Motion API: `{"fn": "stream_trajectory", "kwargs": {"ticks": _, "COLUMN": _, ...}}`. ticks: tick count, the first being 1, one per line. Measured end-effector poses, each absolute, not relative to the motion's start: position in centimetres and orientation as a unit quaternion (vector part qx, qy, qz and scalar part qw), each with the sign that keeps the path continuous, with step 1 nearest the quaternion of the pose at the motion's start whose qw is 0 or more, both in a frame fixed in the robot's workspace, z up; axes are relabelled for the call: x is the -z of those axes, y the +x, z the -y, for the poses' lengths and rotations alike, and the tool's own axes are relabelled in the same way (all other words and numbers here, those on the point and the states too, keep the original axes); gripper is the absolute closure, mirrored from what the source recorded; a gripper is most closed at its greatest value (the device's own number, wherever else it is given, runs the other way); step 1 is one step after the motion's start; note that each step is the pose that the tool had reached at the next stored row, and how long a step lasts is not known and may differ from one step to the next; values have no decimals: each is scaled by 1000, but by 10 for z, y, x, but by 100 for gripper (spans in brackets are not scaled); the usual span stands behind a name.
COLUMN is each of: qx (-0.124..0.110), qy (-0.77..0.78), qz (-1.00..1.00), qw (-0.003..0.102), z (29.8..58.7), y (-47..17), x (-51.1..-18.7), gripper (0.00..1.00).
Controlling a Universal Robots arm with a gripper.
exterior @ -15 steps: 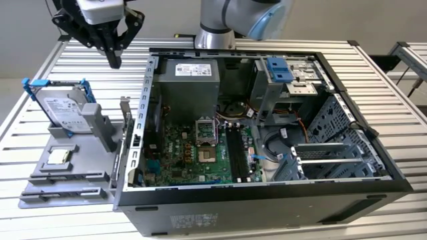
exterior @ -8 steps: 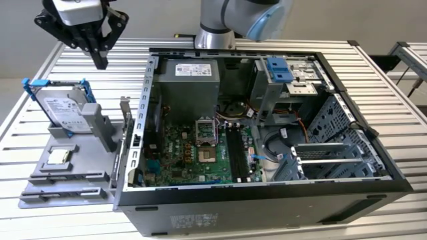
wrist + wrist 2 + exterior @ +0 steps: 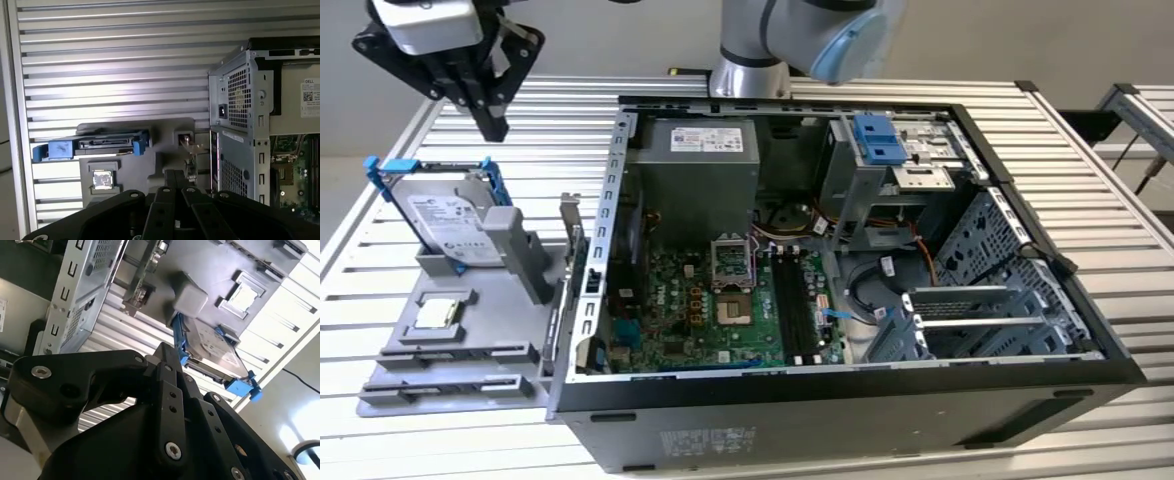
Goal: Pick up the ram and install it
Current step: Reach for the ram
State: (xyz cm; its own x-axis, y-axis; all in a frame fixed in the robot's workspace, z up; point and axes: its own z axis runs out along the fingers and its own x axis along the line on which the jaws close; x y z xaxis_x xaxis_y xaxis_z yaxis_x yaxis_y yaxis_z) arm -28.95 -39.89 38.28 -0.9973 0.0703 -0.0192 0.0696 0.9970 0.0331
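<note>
I have the gripper [image 3: 494,120] hanging high over the slatted table [image 3: 560,130], above the far end of the grey parts tray [image 3: 454,370] and outside the open computer case [image 3: 854,420]. Its fingers [image 3: 167,370] are pressed together, with nothing between them that I can make out. From that height both wrist views look down on the tray, which I judge is why the arm is parked there. The tray stands its parts in moulded holders so that the fingers can come down on an edge from above. The hard drive [image 3: 447,215] stands upright in its blue bracket, and a processor chip [image 3: 436,313] lies flat in a recess nearer the camera. I cannot tell where the ram is; I can pick out no blue stick for certain, either on the tray or in the case. The case lies on its side with the panel off, so the motherboard's long black slots [image 3: 790,305] face up, open to a straight push down.
</note>
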Motion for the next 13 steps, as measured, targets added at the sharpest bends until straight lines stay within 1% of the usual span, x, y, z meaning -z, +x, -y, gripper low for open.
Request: {"fn": "stream_trajectory", "kwargs": {"ticks": 13, "qx": -16, "qy": 35, "qz": -999, "qw": 10, "z": 399, "y": -330, "x": -378, "gripper": 100}}
